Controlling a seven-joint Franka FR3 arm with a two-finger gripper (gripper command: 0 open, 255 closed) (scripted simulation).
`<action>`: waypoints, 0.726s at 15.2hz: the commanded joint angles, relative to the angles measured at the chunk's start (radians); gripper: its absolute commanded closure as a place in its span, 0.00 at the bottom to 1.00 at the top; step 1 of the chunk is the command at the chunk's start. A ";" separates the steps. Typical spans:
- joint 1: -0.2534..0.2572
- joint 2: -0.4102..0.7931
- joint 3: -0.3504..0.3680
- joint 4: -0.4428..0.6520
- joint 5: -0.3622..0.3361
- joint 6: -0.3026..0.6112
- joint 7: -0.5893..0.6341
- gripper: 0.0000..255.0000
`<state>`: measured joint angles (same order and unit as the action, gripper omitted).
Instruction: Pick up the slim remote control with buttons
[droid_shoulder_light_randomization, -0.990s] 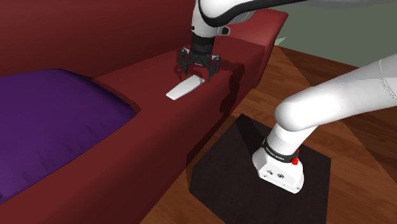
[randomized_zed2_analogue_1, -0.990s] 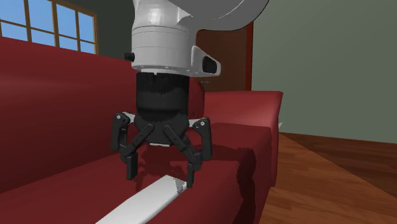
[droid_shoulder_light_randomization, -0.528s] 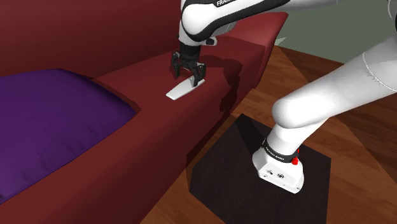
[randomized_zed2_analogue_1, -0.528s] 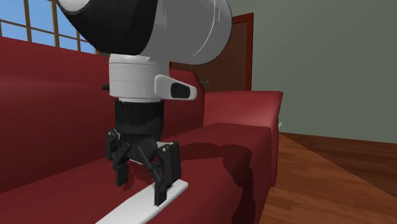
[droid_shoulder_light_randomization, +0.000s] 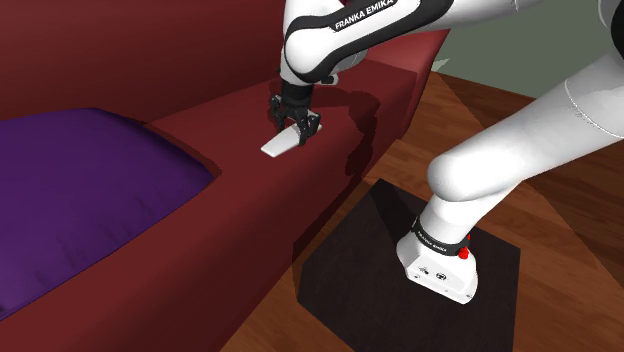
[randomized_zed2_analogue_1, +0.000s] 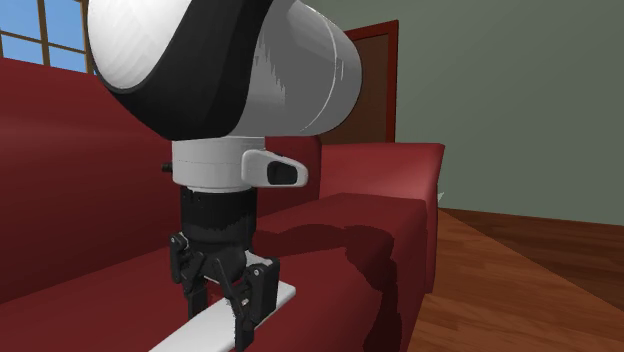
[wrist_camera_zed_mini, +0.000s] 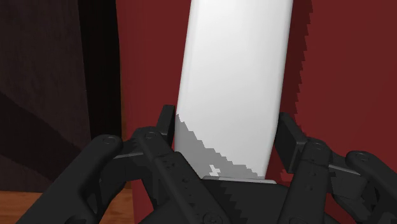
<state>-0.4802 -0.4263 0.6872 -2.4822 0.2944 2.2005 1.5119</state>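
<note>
Got gripper (wrist_camera_zed_mini: 224, 124) clamped across white remote (wrist_camera_zed_mini: 235, 63) long edges, upper middle of shoulder view, on red sofa seat (droid_shoulder_light_randomization: 210, 125). Looks light, stiff, kinda slick; safer squeezed nearer mid-length.

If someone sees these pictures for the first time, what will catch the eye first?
The black pincer is down on the dark red sofa's seat, clasping one end of a slim white remote that lies there. A big purple cushion covers the seat at the shoulder view's left.
</note>
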 joint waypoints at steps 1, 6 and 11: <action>0.000 0.001 0.001 0.000 0.000 0.001 0.001 1.00; 0.000 0.001 0.001 0.000 0.000 0.001 0.001 1.00; 0.003 -0.020 -0.015 0.024 0.001 -0.044 -0.005 1.00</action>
<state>-0.4788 -0.4394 0.6770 -2.4662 0.2944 2.1717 1.5078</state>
